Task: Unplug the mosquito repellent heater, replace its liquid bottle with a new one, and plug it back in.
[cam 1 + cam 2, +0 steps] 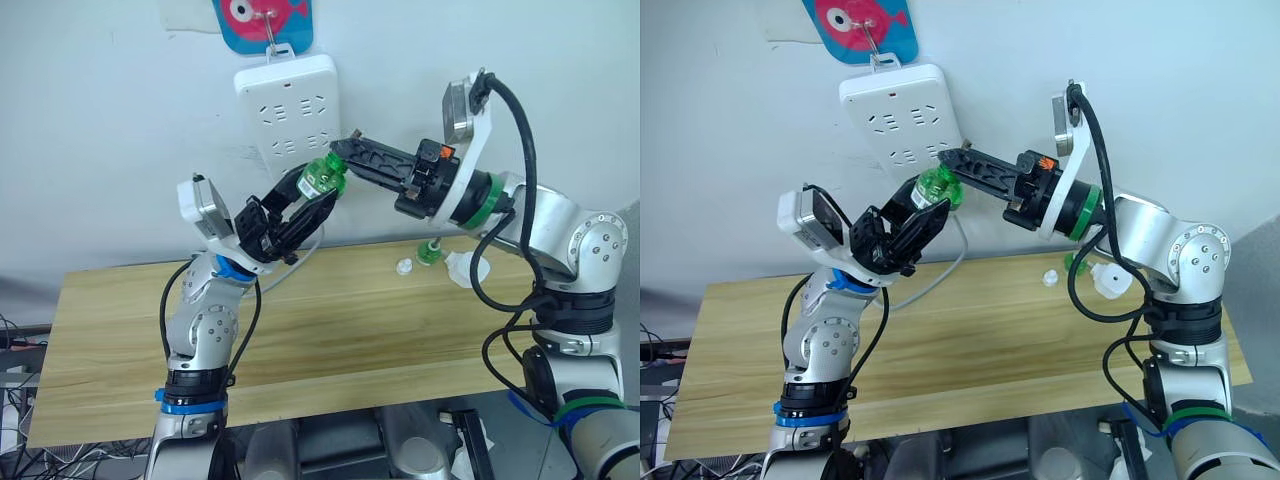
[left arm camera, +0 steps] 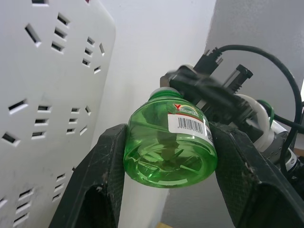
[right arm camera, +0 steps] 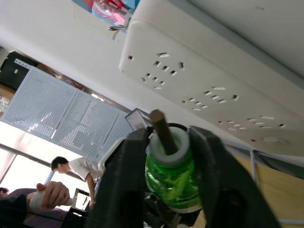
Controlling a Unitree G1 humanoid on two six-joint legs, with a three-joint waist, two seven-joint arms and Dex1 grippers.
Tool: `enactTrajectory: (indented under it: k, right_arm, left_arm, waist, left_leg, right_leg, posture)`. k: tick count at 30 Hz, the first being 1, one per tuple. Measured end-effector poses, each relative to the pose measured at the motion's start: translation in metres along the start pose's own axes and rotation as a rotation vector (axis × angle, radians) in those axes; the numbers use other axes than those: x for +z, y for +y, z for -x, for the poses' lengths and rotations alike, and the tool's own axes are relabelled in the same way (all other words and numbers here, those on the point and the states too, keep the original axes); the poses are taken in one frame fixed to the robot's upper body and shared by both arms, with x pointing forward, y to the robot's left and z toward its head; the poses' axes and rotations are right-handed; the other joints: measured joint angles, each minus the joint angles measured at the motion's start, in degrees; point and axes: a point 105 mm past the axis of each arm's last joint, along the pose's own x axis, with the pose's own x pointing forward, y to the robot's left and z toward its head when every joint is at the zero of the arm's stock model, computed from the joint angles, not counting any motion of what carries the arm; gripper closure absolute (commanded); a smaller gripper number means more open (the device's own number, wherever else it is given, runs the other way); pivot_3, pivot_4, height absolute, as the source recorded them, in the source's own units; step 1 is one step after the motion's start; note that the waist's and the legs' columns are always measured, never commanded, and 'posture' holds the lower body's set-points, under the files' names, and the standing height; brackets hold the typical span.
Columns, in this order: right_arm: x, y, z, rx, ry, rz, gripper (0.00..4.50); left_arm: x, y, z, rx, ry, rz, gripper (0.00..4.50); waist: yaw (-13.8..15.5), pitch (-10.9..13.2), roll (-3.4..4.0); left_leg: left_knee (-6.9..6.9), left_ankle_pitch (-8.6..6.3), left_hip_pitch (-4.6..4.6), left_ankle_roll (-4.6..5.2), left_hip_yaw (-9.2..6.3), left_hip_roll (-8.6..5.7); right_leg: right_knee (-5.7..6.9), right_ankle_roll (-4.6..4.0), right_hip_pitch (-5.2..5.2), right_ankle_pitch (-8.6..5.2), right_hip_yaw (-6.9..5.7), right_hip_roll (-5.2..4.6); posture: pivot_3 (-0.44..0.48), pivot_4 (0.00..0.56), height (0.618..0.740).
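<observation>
Gripping a small green translucent plastic liquid bottle (image 1: 322, 178) at once, both arms hold it in the air just in front of the long white multi-socket power strip (image 1: 288, 104) on the wall. The left gripper (image 2: 166, 156) is clamped on the bottle's wide body near its base, 1 black finger on each side. The right gripper (image 3: 166, 147) is closed on the white neck, from which a brown wick stands out. On the light wooden worktop (image 1: 330, 330), well below, the small white rounded plastic mosquito repellent heater (image 1: 466, 267) lies unplugged beside a second green bottle (image 1: 429, 252) and a small white cap (image 1: 403, 266).
</observation>
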Motion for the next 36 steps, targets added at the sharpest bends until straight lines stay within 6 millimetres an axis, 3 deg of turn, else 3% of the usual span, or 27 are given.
enactTrajectory:
  k: [2, 18, 31, 34, 36]
  right_arm:
    - [-0.001, 0.0, 0.0, 0.004, 0.005, 0.003, 1.75]
    - [-0.003, -0.007, 0.008, -0.024, 0.016, 0.008, 1.75]
    - [-0.014, -0.014, 0.055, -0.039, 0.151, 0.084, 1.75]
    - [-0.014, -0.021, 0.071, -0.087, 0.213, 0.098, 1.13]
    - [-0.013, -0.03, 0.08, -0.137, 0.25, 0.122, 0.44]
  left_arm:
    - [0.0, 0.001, 0.0, 0.003, 0.0, 0.001, 2.22]
    - [0.001, 0.001, 0.001, 0.005, 0.002, -0.003, 2.22]
    - [0.015, 0.002, 0.013, -0.012, 0.085, -0.025, 2.22]
    - [0.021, 0.001, 0.016, -0.028, 0.127, -0.031, 2.22]
    - [0.023, -0.002, 0.019, -0.052, 0.161, -0.028, 2.22]
  waist:
    - [0.0, 0.0, 0.0]
    - [0.0, 0.0, 0.0]
    - [0.2, 0.0, 0.0]
    - [0.3, 0.0, 0.0]
    - [0.3, 0.0, 0.0]
  left_leg:
    - [0.0, 0.0, 0.0, 0.0, 0.01, 0.0]
    - [0.0, 0.0, -0.01, 0.0, 0.01, 0.0]
    - [-0.01, -0.06, -0.02, 0.11, 0.01, 0.0]
    - [-0.01, -0.12, -0.02, 0.22, 0.01, -0.01]
    - [-0.01, -0.13, -0.02, 0.22, 0.03, -0.01]
  right_leg:
    - [0.0, 0.0, 0.0, 0.0, 0.01, 0.0]
    - [-0.02, 0.0, 0.0, 0.0, 0.0, 0.0]
    - [-0.08, 0.0, 0.0, 0.0, 0.01, 0.0]
    - [-0.11, 0.0, 0.01, 0.0, 0.01, 0.0]
    - [-0.12, 0.0, 0.01, 0.0, 0.02, 0.0]
  posture:
    - [-0.241, 0.315, 0.74]
    - [-0.24, 0.308, 0.74]
    - [-0.241, 0.297, 0.74]
    - [-0.25, 0.298, 0.74]
    - [-0.253, 0.298, 0.74]
